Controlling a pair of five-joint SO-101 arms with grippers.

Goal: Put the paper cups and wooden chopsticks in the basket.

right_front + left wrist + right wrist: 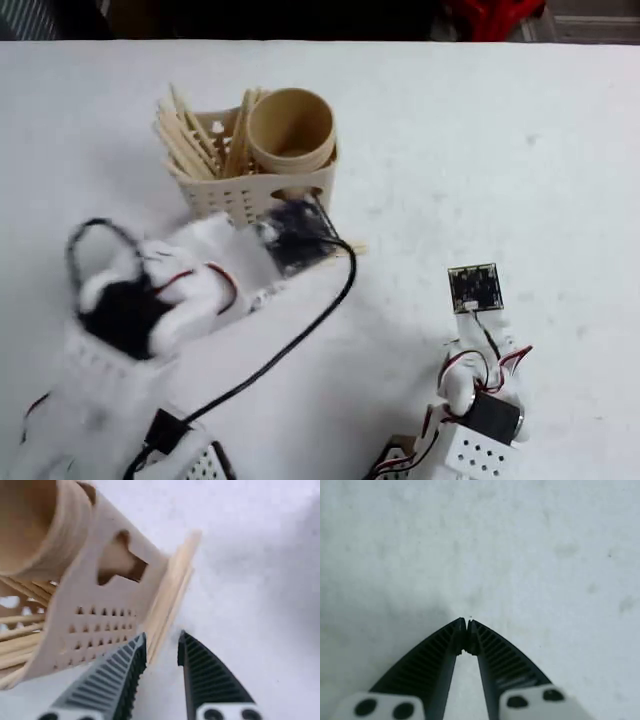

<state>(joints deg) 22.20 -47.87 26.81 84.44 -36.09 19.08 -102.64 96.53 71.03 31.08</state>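
The left gripper hangs with its jaws slightly apart and empty, just beside the basket. The basket holds the paper cups and a bundle of chopsticks. More loose chopsticks lie on the table against its base. Closing there could snag the wall and tip the basket, or pinch a single stick. The right gripper rests closed on nothing.

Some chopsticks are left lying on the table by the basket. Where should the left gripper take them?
Probably the end of the chopsticks that juts past the basket corner, coming from above. The rest lies flat along the basket wall, leaving a finger little room. The open left gripper hovers close.
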